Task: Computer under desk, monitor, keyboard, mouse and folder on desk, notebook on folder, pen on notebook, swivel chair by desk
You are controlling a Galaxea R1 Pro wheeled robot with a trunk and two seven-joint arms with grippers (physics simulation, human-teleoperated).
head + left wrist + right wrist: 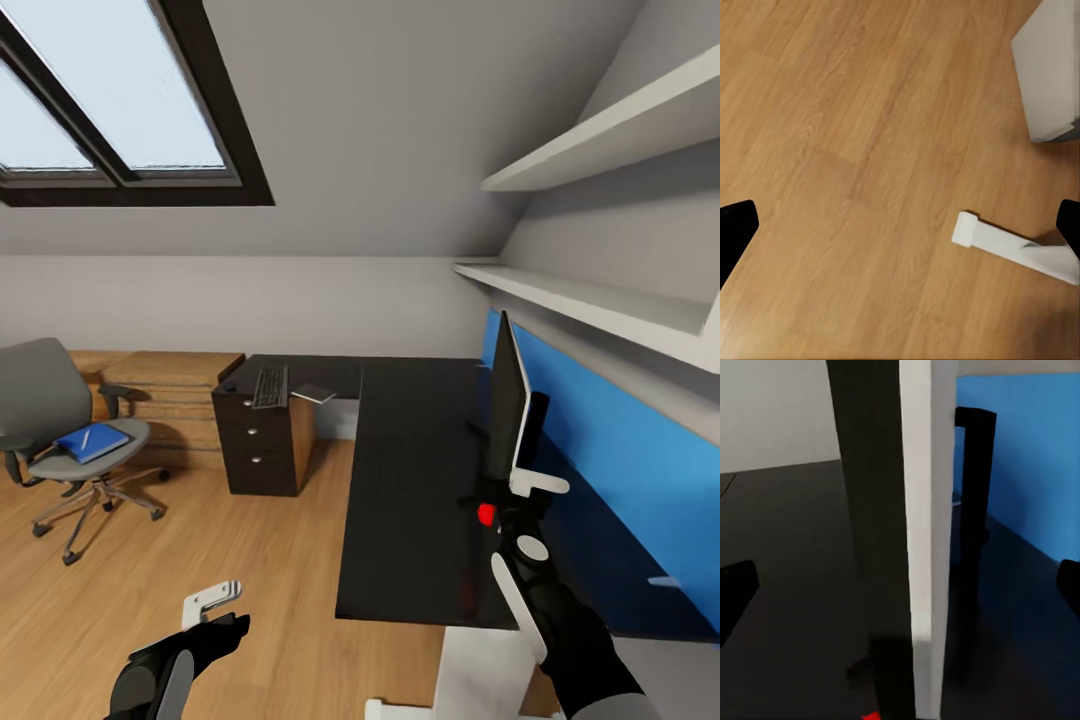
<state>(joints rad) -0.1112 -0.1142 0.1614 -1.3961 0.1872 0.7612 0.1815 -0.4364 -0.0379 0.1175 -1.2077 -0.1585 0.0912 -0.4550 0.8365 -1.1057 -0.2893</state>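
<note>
Spanning the room's right side, the black flat-topped desk with a blue back panel (pixel 400 480) carries the one wide black-fronted, white-backed monitor (pixel 508 400), seen edge-on and upright. It looks rigid but top-heavy on its thin stem, with a fragile screen, so a grip low on the panel's edge or on the stem seems safest.

The right end effector (pixel 515 492) is spread wide at that lower edge, its fingertips (pixel 735 589) well apart on either side of the panel and closed on nothing. The left end effector (pixel 212 600) hangs over the wood floor, also wide and holding nothing.

One grey upholstered swivel chair (pixel 40 390) stands well apart. At the desk's far end lies one slim dark keyboard (pixel 270 386). One bright-blue folder (pixel 92 441) lies on the chair seat, with one pale pen (pixel 86 437) on it.
</note>
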